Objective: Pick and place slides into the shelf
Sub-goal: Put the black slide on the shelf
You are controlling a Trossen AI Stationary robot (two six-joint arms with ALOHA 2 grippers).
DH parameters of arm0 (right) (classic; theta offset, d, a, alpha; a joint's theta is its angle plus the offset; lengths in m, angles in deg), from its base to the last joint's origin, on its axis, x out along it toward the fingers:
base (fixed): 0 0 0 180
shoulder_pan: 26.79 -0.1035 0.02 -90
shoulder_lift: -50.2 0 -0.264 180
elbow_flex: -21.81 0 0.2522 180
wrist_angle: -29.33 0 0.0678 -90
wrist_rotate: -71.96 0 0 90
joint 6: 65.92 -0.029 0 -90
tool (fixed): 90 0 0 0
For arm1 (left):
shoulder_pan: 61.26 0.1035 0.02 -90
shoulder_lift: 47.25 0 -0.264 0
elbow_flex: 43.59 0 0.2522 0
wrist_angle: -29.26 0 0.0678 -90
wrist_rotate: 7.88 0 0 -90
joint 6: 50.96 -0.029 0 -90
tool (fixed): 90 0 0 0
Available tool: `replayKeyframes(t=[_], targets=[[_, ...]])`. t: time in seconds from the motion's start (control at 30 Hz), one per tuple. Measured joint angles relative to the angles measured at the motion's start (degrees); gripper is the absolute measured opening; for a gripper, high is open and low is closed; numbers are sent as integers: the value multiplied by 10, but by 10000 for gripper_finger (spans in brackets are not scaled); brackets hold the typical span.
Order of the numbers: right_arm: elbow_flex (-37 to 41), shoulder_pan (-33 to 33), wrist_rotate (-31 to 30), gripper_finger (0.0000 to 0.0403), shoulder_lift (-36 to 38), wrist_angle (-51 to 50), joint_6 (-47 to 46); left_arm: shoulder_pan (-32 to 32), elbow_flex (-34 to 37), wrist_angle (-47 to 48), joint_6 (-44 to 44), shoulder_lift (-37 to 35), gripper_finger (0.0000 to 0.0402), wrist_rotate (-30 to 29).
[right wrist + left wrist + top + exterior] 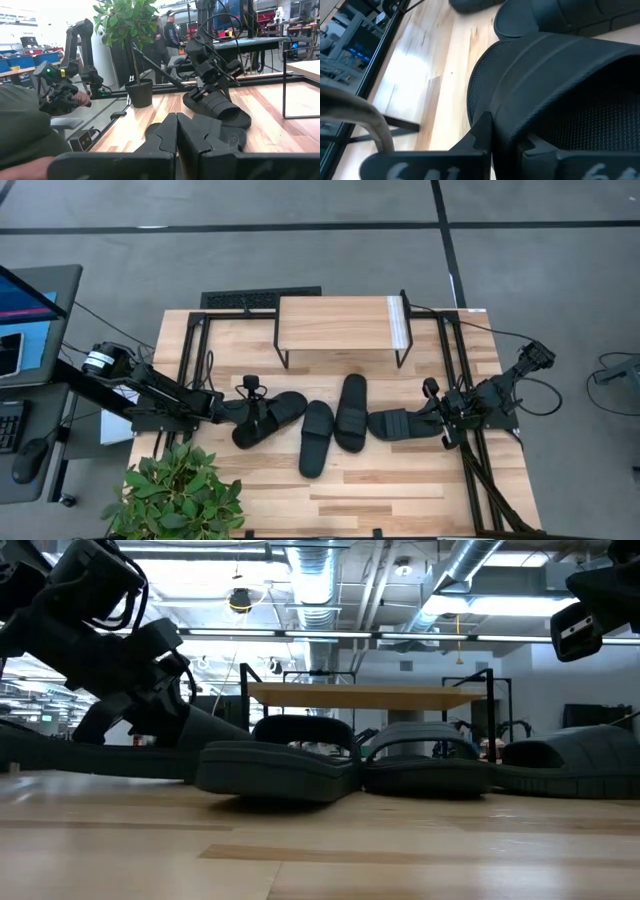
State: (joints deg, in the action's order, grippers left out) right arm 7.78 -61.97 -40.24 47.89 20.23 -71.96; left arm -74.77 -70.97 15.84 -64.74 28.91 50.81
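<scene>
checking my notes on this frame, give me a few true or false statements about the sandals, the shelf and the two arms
1. All four sandals lie on the table, none on the shelf. True.
2. The left gripper is shut on the leftmost sandal. True: its fingers pinch the strap edge.
3. The right gripper is open, far from any sandal. False: it is shut, well above the rightmost sandal; it does not grip it.
4. The two middle sandals lie side by side, touching. True.
5. A potted plant stands on the shelf. False: it is at the table's front left corner.
</scene>
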Motion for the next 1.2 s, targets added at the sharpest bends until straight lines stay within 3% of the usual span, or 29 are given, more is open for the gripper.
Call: replayKeyframes(t=[0.67, 1.2], targets=[[0, 0, 0, 0, 0, 0, 0, 0, -17, 1, 10, -6, 0, -52], [0, 0, 0, 0, 0, 0, 0, -15, -48, 3, -22, -99, 0, -35]])
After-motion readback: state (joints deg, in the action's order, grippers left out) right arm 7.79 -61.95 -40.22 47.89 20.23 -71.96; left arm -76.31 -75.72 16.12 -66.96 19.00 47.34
